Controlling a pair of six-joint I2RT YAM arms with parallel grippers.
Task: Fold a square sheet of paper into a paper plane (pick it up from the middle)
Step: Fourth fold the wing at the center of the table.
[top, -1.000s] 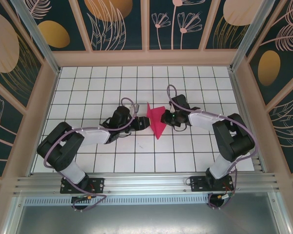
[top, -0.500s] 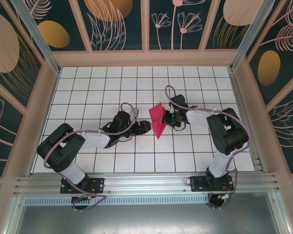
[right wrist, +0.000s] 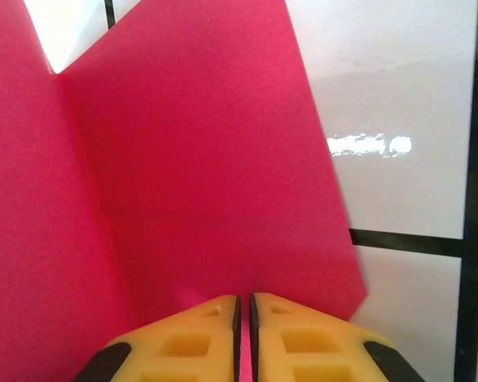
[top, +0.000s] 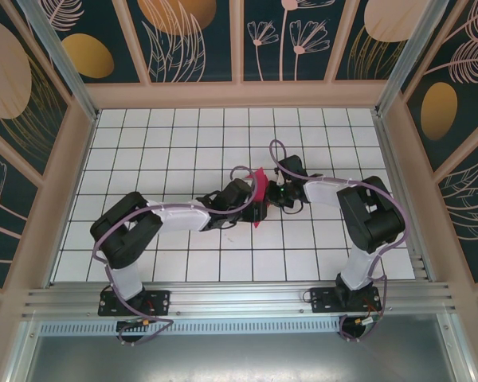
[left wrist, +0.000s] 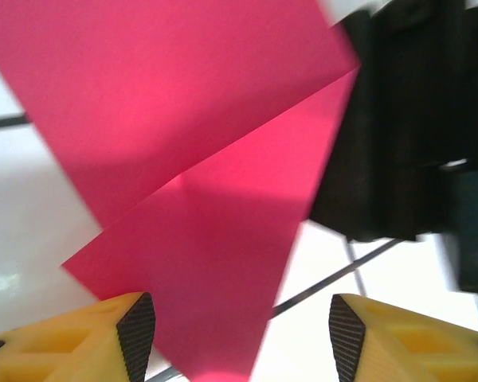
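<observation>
Paper [top: 260, 181], magenta-pink and already creased, stands up off the white tiled worktop [top: 143, 143] near its centre. It is about midway between the near and far edges and a little nearer the right edge than the left. Both arms reach in to it from opposite sides, the left from the near-left and the right from the near-right.

The right tool [right wrist: 244, 318] has its yellow fingers [right wrist: 191, 342] pressed almost together, with only a thin pink sliver showing in the slit between them, so it is clamped on the paper's edge. From that wrist, the sheet rises as two panels meeting at a fold on the left, with a bare white tile showing past its right edge.

The left tool [left wrist: 237, 322] stands wide open and grips nothing. Its two yellow fingertips [left wrist: 135, 326] are set well apart, and the paper's lower point hangs down into the gap between them, closer to the left finger. Whether it touches that finger I cannot tell. In the same view a diagonal crease crosses the sheet, and the black bulk of the right arm [left wrist: 398, 119] sits just behind the paper's right edge.
</observation>
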